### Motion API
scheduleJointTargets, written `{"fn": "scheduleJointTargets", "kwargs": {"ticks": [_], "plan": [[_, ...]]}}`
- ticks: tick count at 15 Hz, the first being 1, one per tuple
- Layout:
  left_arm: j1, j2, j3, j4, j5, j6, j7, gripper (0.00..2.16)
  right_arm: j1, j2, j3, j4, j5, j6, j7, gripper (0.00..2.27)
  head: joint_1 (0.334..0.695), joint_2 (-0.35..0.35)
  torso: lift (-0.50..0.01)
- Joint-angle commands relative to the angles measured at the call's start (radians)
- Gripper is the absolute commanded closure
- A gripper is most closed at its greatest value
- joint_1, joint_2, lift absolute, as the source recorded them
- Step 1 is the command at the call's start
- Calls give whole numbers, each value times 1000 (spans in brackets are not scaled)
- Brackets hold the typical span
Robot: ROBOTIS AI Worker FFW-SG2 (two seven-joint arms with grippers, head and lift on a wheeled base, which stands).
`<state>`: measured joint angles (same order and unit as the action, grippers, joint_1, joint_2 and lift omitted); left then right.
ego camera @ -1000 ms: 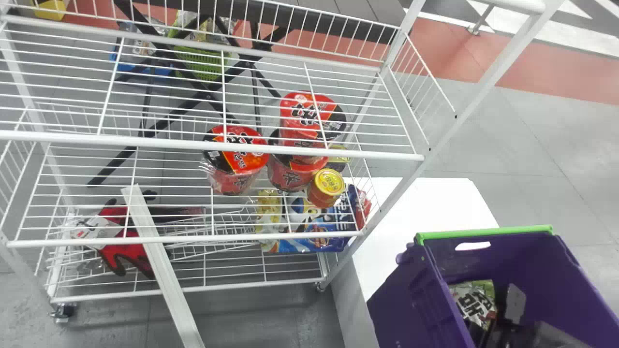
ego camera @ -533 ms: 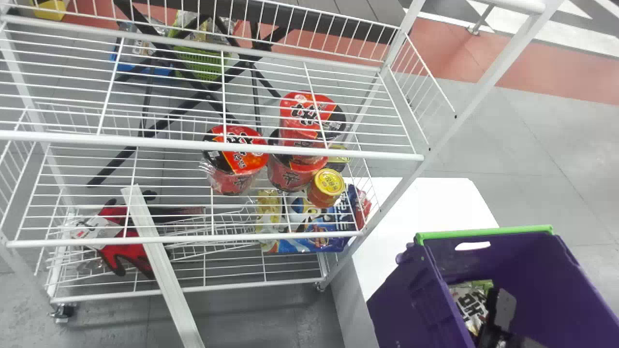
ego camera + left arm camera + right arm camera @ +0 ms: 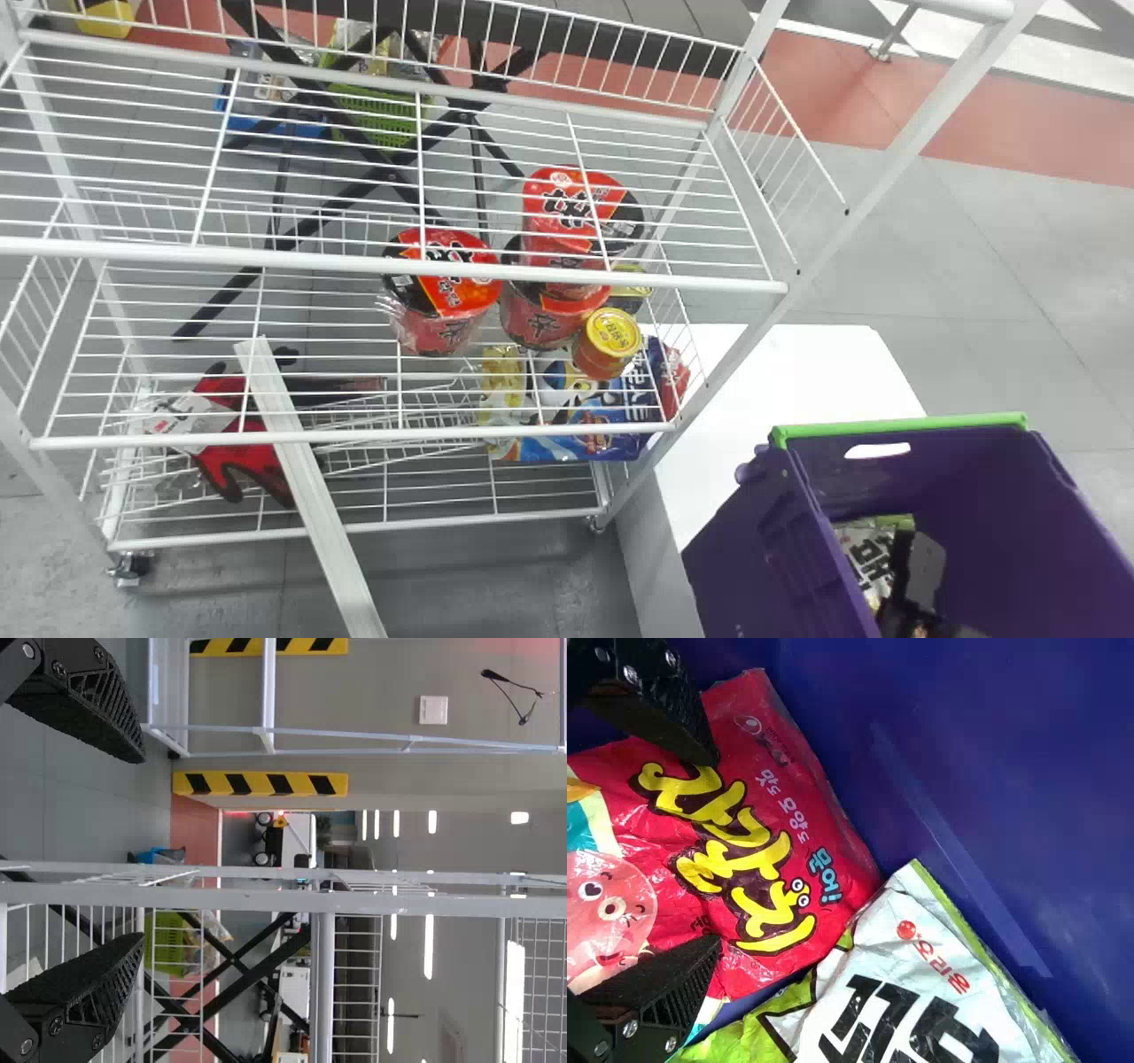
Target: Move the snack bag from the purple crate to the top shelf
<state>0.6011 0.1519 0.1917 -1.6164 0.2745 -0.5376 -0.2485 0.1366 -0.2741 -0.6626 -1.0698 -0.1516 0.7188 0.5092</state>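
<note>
I have my right gripper wide open over a red snack bag in the purple crate, white-green bag just beyond; left gripper open, empty.

white table, purple crate on it

Right gripper shifted leftward inside purple crate.
White-and-green bag was further covered by it; whole scene was displaced slightly rightward in head view.
</note>
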Motion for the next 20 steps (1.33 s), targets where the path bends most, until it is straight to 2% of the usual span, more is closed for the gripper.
{"fn": "scheduleJointTargets", "kwargs": {"ticks": [1, 3, 4, 6, 9, 12, 20], "plan": [[0, 0, 0, 1, 0, 0, 0, 110, 0, -2, 12, 2, 3, 1, -1, 151, 695, -329, -453], [0, 0, 2, 1, 0, -3, 0, 110, -2, -2, 18, 2, 7, 1, -1, 232, 695, -326, -453], [0, 0, 2, 1, 0, -3, 0, 110, -3, -2, 18, 2, 7, 1, 2, 383, 695, -323, -453], [0, 0, 3, 1, 2, -3, 0, 110, -3, -4, 18, 2, 4, -2, 18, 782, 695, -319, -453], [0, -2, 2, 1, 0, -3, 0, 113, 3, -1, 15, -22, -2, 17, 20, 1673, 695, -309, -453], [0, -2, 2, 1, 0, -3, 2, 113, 47, 6, -3, -87, -31, 35, 41, 1686, 695, -310, -453], [0, -2, 0, 0, 0, 0, 5, 113, 150, 90, -206, -455, -77, 364, 130, 1686, 695, -325, -453]]}}
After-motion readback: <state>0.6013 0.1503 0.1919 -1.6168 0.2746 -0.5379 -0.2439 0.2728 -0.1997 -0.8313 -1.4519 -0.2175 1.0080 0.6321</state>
